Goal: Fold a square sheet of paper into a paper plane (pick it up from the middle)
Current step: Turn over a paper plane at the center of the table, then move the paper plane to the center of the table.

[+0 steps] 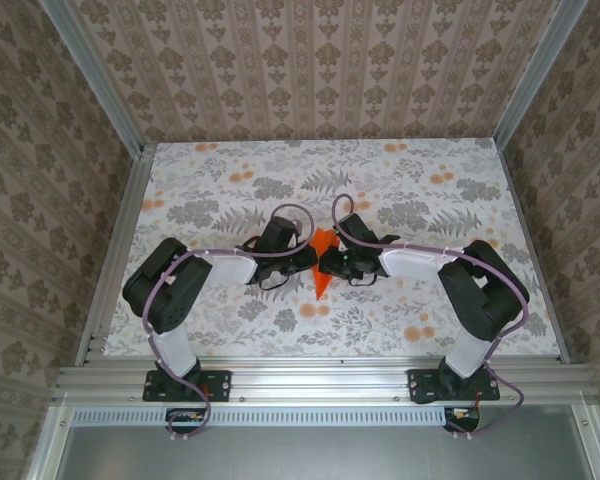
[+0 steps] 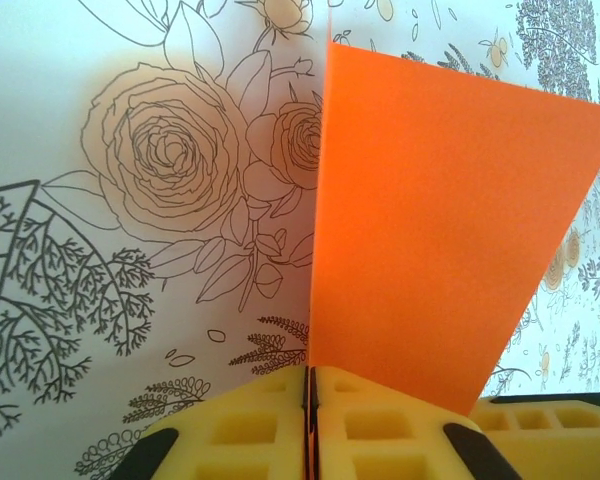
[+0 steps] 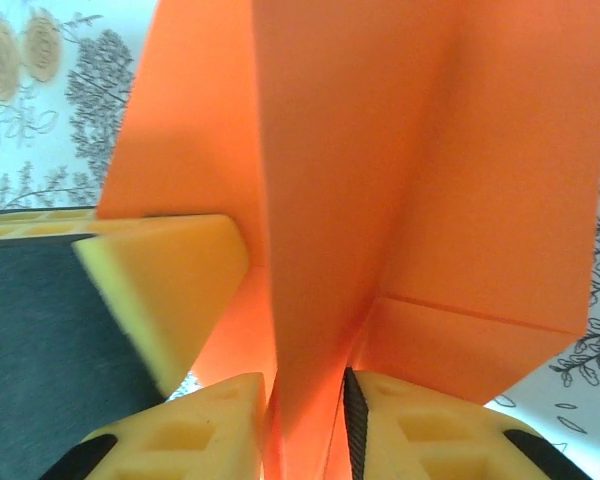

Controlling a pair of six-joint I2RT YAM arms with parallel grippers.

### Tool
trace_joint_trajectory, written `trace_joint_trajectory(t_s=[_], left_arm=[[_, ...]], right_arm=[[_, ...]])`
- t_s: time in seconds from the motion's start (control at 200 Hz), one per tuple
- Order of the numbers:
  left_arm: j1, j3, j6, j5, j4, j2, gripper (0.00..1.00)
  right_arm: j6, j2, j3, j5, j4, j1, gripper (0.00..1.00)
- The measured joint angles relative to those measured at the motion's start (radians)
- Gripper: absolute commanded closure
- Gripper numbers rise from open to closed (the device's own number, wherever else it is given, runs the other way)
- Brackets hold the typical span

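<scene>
Arms run from the table (image 1: 230,320) near edge to its centre, where left gripper (image 1: 307,262) and right gripper (image 1: 330,263) meet tip to tip on the orange paper (image 1: 321,284), which stands on edge over the table centre, narrow point toward the near edge. Left pads (image 2: 250,430) are clenched flat on a paper edge. Right pads (image 3: 430,430) straddle the folded keel, still part open, but can't tell if they're nipping it.
</scene>
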Motion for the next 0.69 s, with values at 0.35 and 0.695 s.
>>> trace_joint_trajectory(t_s=[0.35, 0.695], left_arm=[[0.022, -0.043, -0.008, 0.008, 0.016, -0.028, 0.70], [0.100, -0.092, -0.008, -0.027, -0.017, -0.179, 0.53]], right_arm=[[-0.011, 0.021, 0.040, 0.036, -0.084, 0.001, 0.89], [-0.120, 0.038, 0.188, 0.141, -0.335, 0.016, 0.85]])
